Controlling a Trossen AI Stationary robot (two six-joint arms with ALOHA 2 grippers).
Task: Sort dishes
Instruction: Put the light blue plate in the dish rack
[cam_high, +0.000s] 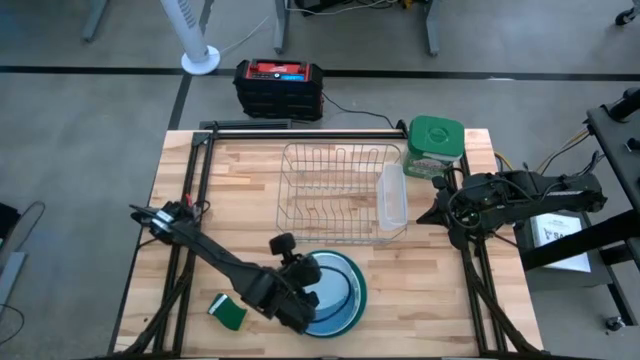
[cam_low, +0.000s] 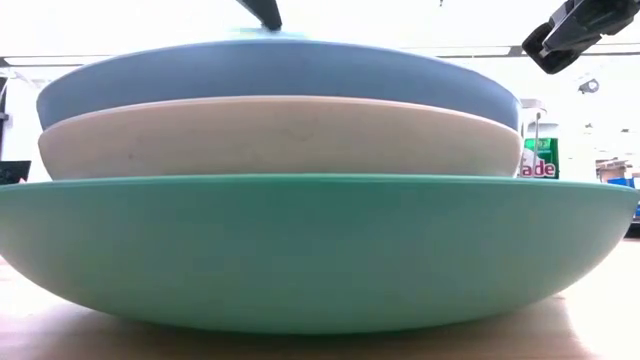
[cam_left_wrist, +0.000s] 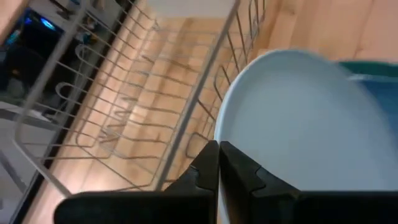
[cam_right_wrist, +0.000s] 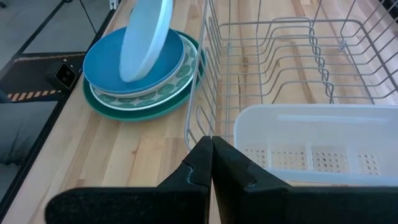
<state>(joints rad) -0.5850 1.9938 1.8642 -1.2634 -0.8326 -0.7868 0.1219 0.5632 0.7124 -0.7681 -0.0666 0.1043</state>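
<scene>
Near the table's front edge stands a stack of dishes: a blue plate (cam_right_wrist: 106, 65) on top, a cream plate (cam_right_wrist: 183, 74) under it, and the largest teal-green plate (cam_low: 300, 250) at the bottom, resting on the wood. Over the stack a light blue plate (cam_right_wrist: 146, 37) stands tilted on edge, with my left gripper (cam_left_wrist: 219, 155) shut on it; in the high view that gripper (cam_high: 303, 300) is at the stack's near-left side. My right gripper (cam_right_wrist: 211, 152) waits shut at the table's right, beside the dish rack, holding nothing. My left gripper pinches the light blue plate's rim (cam_left_wrist: 225, 127) between its two fingers. The fingers slant down from the near-left side toward the rack. The plate is steeply tilted above the stack; whether its lower edge (cam_right_wrist: 132, 78) still touches the blue plate, I cannot tell.
A wire dish rack (cam_high: 335, 190) with a white tray (cam_high: 392, 195) at its right end fills the table's middle. A green-lidded container (cam_high: 435, 145) stands at the far right. A green sponge (cam_high: 228, 312) lies near the front edge, left of the stack.
</scene>
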